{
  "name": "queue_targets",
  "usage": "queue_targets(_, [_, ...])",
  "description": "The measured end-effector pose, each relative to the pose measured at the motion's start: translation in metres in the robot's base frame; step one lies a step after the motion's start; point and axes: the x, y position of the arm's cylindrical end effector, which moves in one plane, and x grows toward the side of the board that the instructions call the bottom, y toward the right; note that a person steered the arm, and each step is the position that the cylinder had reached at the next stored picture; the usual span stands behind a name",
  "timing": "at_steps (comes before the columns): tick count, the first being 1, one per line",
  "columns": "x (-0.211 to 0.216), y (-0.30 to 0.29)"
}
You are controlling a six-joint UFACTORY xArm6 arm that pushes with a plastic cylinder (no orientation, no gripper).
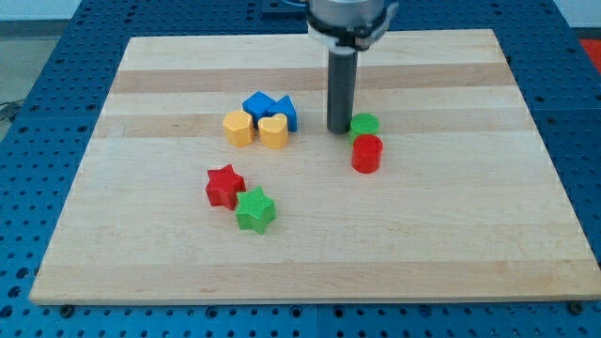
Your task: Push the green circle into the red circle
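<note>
The green circle [364, 125] sits on the wooden board right of centre. The red circle [366, 154] stands just below it, and the two touch or nearly touch. My tip [338, 130] rests on the board just to the left of the green circle, close against its left side.
Two blue blocks [268, 108] and two yellow blocks, a hexagon [238, 129] and a heart [273, 131], cluster left of my tip. A red star [224, 185] and a green star [254, 208] lie lower left. The board [451, 244] ends in blue perforated table.
</note>
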Motion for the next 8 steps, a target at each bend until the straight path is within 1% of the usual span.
queue_targets(1, [0.021,0.000])
queue_targets(4, [-0.052,0.007])
queue_targets(5, [-0.048,0.049])
queue_targets(6, [-0.009,0.085])
queue_targets(7, [0.012,0.091])
queue_targets(8, [0.013,0.081])
